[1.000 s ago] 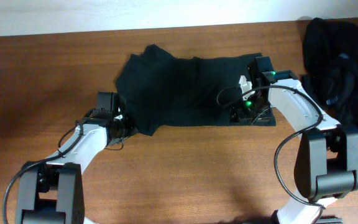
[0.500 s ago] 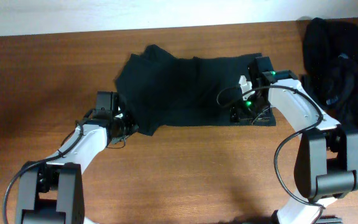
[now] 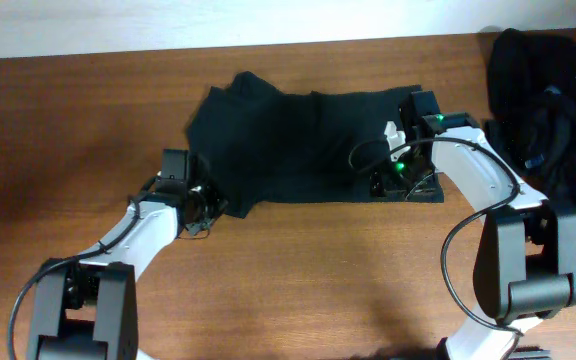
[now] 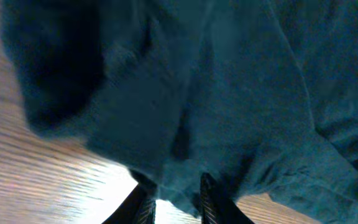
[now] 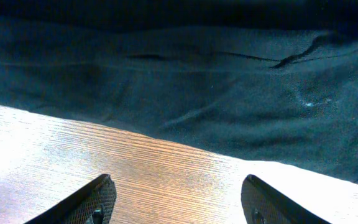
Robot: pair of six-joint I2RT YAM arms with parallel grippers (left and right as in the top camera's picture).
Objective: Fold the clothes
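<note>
Lying flat on the wooden table, the black T-shirt has its long axis running side to side across the overhead view; its rumpled, rounded end points toward the left arm's side and its squared, straight-edged end toward the right arm's side; which end is the collar cannot be told. The left arm reaches forward and inward, low over the wood, placing the left gripper at the shirt's near left corner; in the left wrist view its fingers stand close together with the fabric edge between them, not yet pinched. The right arm arches over the squared end and bends back toward its base; the right gripper hovers above bare wood just short of the cloth, fingers spread wide and empty. A pile of black garments rests at the table's far right edge.
</note>
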